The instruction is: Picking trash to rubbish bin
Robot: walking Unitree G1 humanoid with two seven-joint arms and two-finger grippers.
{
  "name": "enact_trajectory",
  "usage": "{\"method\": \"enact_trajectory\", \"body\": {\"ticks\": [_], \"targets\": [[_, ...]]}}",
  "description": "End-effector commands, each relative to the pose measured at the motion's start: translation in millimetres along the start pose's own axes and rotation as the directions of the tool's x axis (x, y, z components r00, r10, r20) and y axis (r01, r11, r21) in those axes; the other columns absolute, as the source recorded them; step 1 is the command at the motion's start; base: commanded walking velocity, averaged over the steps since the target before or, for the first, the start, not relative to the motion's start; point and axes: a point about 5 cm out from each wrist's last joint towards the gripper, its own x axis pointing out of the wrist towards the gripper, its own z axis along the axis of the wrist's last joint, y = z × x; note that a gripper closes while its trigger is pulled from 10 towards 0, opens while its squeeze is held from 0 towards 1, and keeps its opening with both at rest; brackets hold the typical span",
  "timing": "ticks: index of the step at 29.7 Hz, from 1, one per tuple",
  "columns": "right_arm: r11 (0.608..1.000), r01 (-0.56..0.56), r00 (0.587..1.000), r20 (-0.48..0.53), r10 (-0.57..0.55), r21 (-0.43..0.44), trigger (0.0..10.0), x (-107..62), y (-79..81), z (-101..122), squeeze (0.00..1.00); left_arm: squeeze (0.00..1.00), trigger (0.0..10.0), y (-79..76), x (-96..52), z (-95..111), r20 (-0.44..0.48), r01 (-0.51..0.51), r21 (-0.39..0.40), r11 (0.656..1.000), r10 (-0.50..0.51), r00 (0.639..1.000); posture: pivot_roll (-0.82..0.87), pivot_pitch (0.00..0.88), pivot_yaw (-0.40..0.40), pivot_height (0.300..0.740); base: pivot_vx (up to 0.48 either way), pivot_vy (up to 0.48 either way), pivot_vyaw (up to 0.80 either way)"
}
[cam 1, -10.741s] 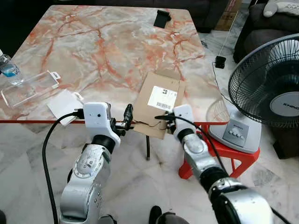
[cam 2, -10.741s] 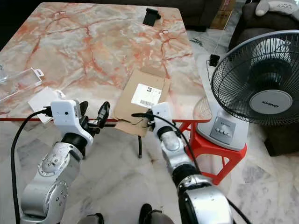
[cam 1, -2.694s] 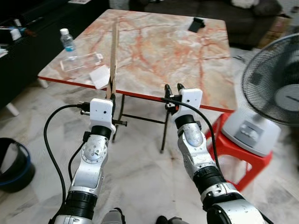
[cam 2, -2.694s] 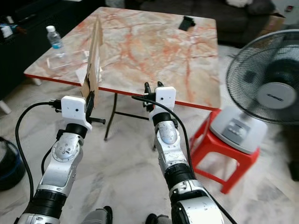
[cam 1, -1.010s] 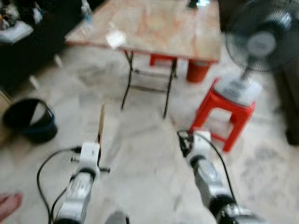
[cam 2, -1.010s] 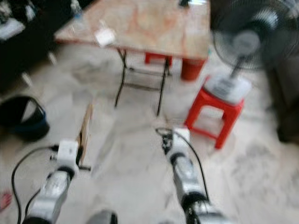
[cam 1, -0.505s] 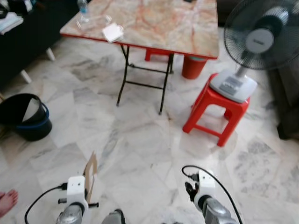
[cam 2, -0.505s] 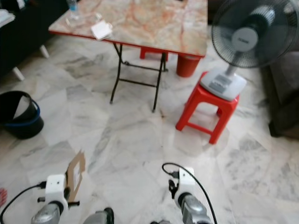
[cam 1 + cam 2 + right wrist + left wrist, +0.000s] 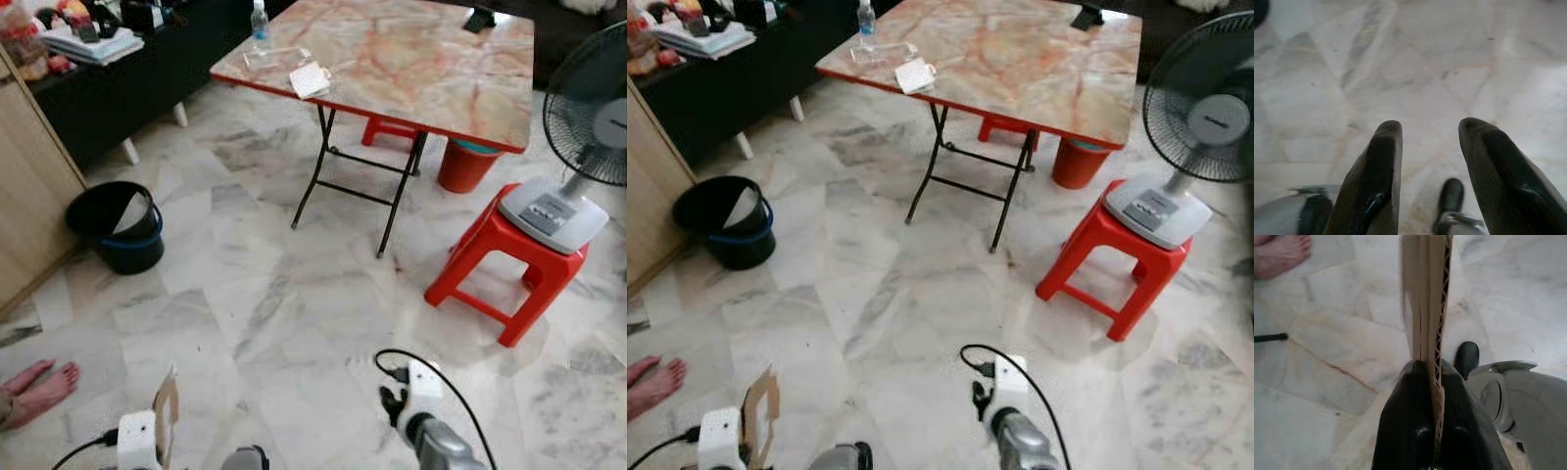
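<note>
Cardboard, a flat brown corrugated piece [image 9: 1426,298], sits edge-on between the two black fingers [image 9: 1405,426] of my left gripper [image 9: 1429,382], which are pressed together on its lower end. From the head views I see the same piece [image 9: 166,409] standing upright above the white left wrist block [image 9: 137,438], low at the near edge of the scene, over pale marble floor tiles [image 9: 294,294].

Right gripper [image 9: 1430,132]: fingers apart, nothing between them, marble floor beyond. From the head it shows low on the right side [image 9: 394,403], with a black cable [image 9: 431,364] looping over its white wrist housing.

Round black rubbish bin with a blue band [image 9: 116,225] stands on the floor well ahead and to the left of the held cardboard, close to a light wooden cabinet side [image 9: 29,206]. A pale sheet leans inside the bin.

Further ahead, a folding table with an orange-veined marble top and red edge [image 9: 411,59] carries a clear water bottle [image 9: 259,20], a clear plastic pack [image 9: 274,59] and a white paper piece [image 9: 309,80] near its left corner. An orange bucket [image 9: 462,166] stands under the table's right side. To the right, a grey standing fan [image 9: 588,127] rests on a red plastic stool [image 9: 505,264].

A person's bare feet [image 9: 34,390] are on the floor at the left edge, near the left arm.
</note>
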Motion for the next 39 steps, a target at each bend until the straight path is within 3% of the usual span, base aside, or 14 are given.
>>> {"method": "enact_trajectory", "body": {"ticks": [1,10,16,22,24,28,38,39], "targets": [[1.0,0.029,0.999,-0.035,-0.029,0.011,10.0,-2.8,-7.3,-8.9,0.0,0.0,10.0,0.1,-1.1,-4.8,-0.013,-0.018,-0.017,1.0,0.017,1.0,0.12,0.145,-0.034,0.74,0.0,0.0,0.0],[0.999,0.021,0.997,-0.068,-0.023,-0.033,10.0,-5.6,-9.2,-19.0,0.0,0.0,10.0,9.9,-3.9,-12.4,-0.037,-0.065,-0.014,0.998,0.064,0.997,0.14,0.125,-0.023,0.74,0.301,0.0,0.32],[0.997,0.062,0.996,-0.073,-0.058,0.044,10.0,-9.4,-20.7,-24.1,0.0,0.0,10.0,13.7,-3.3,-10.7,-0.042,-0.072,-0.002,0.997,0.072,0.997,0.13,0.12,-0.004,0.74,0.35,0.0,0.26],[0.999,0.047,0.993,-0.105,-0.048,-0.01,10.0,-12.3,-22.4,-32.7,0.0,0.0,10.0,11.7,-0.8,-3.4,-0.028,-0.073,-0.011,0.997,0.073,0.997,0.14,0.12,-0.003,0.74,0.346,0.0,0.0],[0.998,0.066,0.994,-0.088,-0.064,0.015,10.0,-12.1,-24.1,-30.4,0.0,0.0,10.0,10.1,-0.2,-1.7,-0.024,-0.066,-0.006,0.998,0.066,0.998,0.14,0.122,-0.005,0.74,0.345,0.0,0.79],[0.998,0.054,0.996,-0.076,-0.053,0.02,10.0,-10.4,-20.8,-26.7,0.0,0.0,10.0,10.6,-0.1,-1.1,-0.022,-0.067,-0.014,0.998,0.066,0.998,0.13,0.125,-0.007,0.74,0.347,0.0,0.79],[0.998,0.038,0.996,-0.085,-0.033,0.048,10.0,-9.4,-18.8,-25.7,0.0,0.0,10.0,12.3,-1.4,-6.0,-0.041,-0.086,-0.037,0.996,0.085,0.996,0.15,0.101,0.003,0.74,0.348,0.0,0.0],[1.0,0.019,0.996,-0.082,-0.018,0.019,10.0,-8.4,-15.9,-24.1,0.0,0.0,10.0,11.3,-0.6,-3.9,-0.038,-0.083,-0.035,0.996,0.082,0.996,0.14,0.101,0.006,0.74,0.341,0.0,0.0]]}}
